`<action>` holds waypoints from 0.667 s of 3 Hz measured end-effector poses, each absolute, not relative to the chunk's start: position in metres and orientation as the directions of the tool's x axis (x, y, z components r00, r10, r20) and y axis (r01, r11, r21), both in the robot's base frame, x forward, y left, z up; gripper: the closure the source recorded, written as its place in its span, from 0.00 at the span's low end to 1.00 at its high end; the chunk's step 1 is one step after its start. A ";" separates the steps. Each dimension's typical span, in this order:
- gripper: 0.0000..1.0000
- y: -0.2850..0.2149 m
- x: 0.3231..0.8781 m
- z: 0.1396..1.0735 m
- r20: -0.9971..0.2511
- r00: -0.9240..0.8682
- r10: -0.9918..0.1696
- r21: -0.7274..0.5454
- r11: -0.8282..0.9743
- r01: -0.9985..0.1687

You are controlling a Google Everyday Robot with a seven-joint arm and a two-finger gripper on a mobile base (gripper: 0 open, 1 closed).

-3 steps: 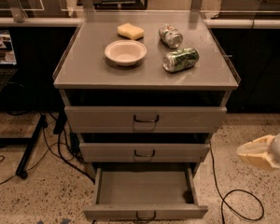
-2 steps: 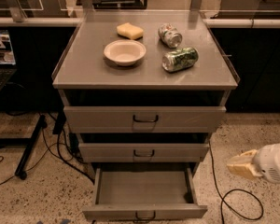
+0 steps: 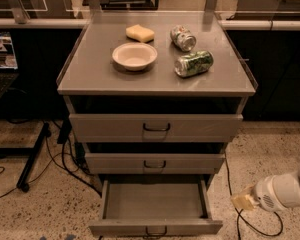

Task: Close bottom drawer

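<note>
Now lower and further left than a second ago, the hand [image 3: 242, 201] nears the right side of the bottom drawer [image 3: 155, 204], which is pulled out at the cabinet's [image 3: 155, 126] foot. A closing push looks next. The hand is shut.

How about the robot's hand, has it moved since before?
Yes. The gripper moved left and lower in view, nearer the open bottom drawer, by its right side.
</note>
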State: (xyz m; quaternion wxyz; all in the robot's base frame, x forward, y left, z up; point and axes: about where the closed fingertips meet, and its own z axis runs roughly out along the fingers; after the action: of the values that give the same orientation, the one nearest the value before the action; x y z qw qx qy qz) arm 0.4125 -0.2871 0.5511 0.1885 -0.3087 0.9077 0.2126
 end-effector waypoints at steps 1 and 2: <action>1.00 -0.283 0.407 0.518 -0.410 -0.775 -0.481 0.329 0.715 -0.617; 1.00 -0.282 0.406 0.516 -0.407 -0.777 -0.480 0.333 0.714 -0.616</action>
State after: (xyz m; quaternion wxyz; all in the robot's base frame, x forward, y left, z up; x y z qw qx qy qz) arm 0.4060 -0.2823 0.5159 0.1471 -0.2999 0.9140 0.2303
